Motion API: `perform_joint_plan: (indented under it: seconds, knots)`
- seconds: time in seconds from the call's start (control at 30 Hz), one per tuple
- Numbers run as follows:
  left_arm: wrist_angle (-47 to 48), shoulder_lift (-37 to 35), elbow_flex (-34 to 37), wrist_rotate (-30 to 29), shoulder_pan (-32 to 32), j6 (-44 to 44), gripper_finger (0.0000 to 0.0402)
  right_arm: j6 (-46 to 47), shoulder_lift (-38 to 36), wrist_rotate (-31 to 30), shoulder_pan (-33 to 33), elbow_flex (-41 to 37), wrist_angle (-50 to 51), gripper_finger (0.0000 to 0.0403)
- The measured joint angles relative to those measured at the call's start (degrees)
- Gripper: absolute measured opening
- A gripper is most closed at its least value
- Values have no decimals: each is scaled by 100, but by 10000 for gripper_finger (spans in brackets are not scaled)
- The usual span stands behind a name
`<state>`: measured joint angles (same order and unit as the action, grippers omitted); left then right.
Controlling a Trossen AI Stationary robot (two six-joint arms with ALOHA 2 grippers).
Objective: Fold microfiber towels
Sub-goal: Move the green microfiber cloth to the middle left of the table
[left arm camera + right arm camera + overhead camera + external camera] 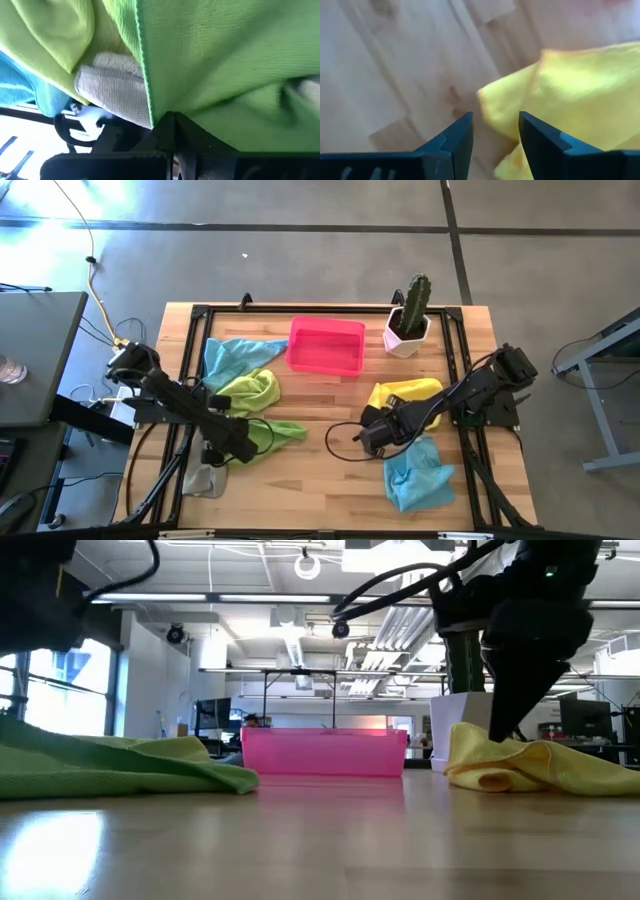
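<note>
Left tool (243,442) is closed and low; right tool (495,137) hovers with fingers parted.

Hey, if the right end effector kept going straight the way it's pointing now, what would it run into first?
Most likely the crumpled yellow microfiber towel: its near corner sits just ahead of the open right end effector, slightly to one finger's side. Beyond that is only bare wooden table. Depth is hard to judge.
</note>
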<state>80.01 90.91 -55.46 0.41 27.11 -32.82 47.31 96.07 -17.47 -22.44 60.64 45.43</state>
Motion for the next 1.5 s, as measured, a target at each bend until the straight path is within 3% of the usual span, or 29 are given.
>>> perform_joint_plan:
  seconds: [0.2,0.33,0.4,0.6,0.73,0.93,1.27,1.5]
  knots:
    - [-336,-441,-676,-672,0,0,0,-236,0,-385,200,0,-29,149]
    - [-1781,-636,-675,-2010,-1,27,0,-101,0,-402,309,0,-300,149]
    - [-2511,-627,-567,-2387,-47,267,0,-89,0,-336,335,0,-576,149]
    - [-4569,-268,-322,-2330,-292,1277,0,-127,0,-302,287,0,-1192,149]
    - [-5123,23,-128,-2184,-506,1548,0,-88,0,-296,207,0,-1283,149]
    - [-5144,516,34,-2168,-865,1416,0,-84,0,-294,87,0,-1343,149]
    - [-4937,986,277,-1607,-1102,1323,0,65,0,-296,-48,0,-1365,149]
    - [-3545,906,297,-1559,-967,1058,0,78,0,-294,-85,0,-1389,149]
